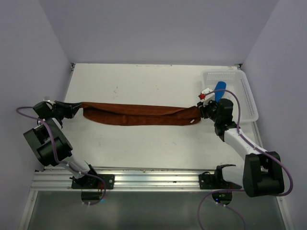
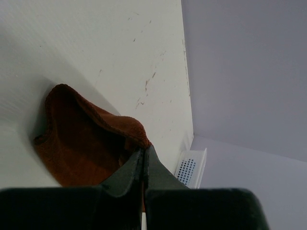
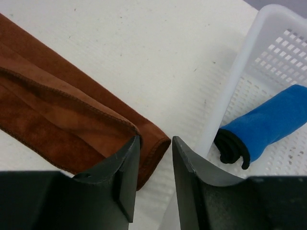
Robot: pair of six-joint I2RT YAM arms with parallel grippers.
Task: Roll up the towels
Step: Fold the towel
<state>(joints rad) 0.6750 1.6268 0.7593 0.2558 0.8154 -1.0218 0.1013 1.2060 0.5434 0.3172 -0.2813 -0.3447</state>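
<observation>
Brown towel lies folded into a long strip across mid-table, its long axis running nine to three o'clock. At its nine o'clock end our left gripper is clamped on the cloth. At the three o'clock end our right gripper stands parted, that end just under its tips, unheld. Blue towel sits rolled in the basket.

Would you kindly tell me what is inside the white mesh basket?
The white mesh basket holds a rolled blue towel, with a dark coiled end showing. The floor beneath the towel is covered, so nothing can be told there.
</observation>
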